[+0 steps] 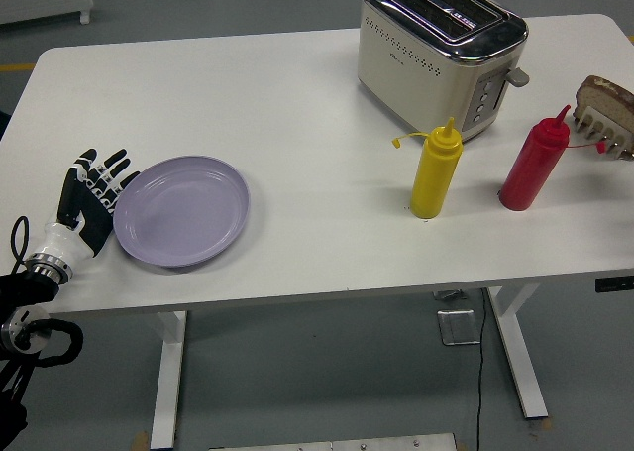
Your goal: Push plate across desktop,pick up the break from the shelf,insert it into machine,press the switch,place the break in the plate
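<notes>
A white table (297,104) stands on a grey floor, and I reach over its near edge from the left. My left hand (91,201) lies flat above the tabletop, its fingers (102,169) stretched out and spread, gripping nothing. The edge of my palm and fingers sits against the rim of the lilac plate (181,210), which lies just to the right of my hand, flat on the table and empty. My wrist and black arm trail down off the near edge toward the lower corner.

Well beyond the plate, far to my hand's right, a yellow squeeze bottle (436,170) stands upright, and further right a red squeeze bottle (533,164) stands near it, the two apart. Behind the yellow bottle, toward the far side, sits the cream and chrome toaster (439,50), its two slots open upward and its lever on the end facing the red bottle. At the far right edge, a slice of bread (606,96) rests in a small rack (604,134), just past the red bottle.
</notes>
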Tool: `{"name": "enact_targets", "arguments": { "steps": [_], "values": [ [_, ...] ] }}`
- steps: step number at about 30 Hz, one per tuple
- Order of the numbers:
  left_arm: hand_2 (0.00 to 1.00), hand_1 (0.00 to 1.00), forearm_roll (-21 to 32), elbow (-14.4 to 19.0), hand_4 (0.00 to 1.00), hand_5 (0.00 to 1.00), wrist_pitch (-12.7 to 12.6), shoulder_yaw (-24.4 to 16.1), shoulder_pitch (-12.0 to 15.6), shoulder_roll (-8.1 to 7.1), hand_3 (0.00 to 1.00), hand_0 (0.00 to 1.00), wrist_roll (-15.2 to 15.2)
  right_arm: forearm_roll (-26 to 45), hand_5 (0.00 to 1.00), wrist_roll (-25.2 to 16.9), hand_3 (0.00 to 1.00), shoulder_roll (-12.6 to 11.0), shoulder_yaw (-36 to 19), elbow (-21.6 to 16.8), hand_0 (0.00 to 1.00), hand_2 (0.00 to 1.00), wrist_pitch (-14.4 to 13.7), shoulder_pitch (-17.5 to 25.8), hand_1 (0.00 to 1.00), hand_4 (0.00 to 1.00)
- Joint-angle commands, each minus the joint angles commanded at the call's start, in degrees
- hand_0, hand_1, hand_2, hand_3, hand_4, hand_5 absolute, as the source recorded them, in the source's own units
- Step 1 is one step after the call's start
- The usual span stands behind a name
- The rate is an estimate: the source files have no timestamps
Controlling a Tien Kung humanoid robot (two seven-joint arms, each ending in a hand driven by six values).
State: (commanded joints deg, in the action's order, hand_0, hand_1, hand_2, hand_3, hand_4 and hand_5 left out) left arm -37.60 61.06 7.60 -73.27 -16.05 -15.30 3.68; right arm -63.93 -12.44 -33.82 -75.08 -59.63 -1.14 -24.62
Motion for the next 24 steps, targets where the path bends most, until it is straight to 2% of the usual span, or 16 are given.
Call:
{"name": "enact_targets", "arguments": {
  "steps": [7, 13, 19, 24],
  "values": [
    [0.982, 0.922, 0.6, -0.3, 0.608, 0.998, -0.2, 2.2, -1.3, 1.23, 0.859, 0.864, -0.2, -15.1, 0.184, 0.2, 0.863, -0.1, 1.7, 1.2, 0.923, 0.848, -0.3, -0.9, 0.851, 0.704],
    [0.982, 0.922, 1.2, -0.6, 0.608, 0.998, -0.5, 4.2, -2.6, 2.65, 0.859, 0.864, -0.6, -24.8, 0.191, 0.8, 0.867, 0.0, 2.8, 2.3, 0.925, 0.851, 0.2, -1.6, 0.855, 0.716],
    [0.980, 0.922, 1.7, -1.0, 0.609, 0.998, -0.8, 6.3, -4.1, 4.44, 0.859, 0.864, -0.7, -32.5, 0.191, 1.3, 0.872, 0.4, 3.9, 3.9, 0.924, 0.854, -0.5, -2.5, 0.855, 0.722],
    [0.980, 0.922, 2.1, -1.3, 0.610, 0.998, -0.9, 7.5, -5.0, 5.64, 0.858, 0.864, -0.7, -35.3, 0.193, 1.8, 0.869, 0.7, 5.0, 5.4, 0.902, 0.847, -2.2, -3.3, 0.845, 0.721]
  ]
}}
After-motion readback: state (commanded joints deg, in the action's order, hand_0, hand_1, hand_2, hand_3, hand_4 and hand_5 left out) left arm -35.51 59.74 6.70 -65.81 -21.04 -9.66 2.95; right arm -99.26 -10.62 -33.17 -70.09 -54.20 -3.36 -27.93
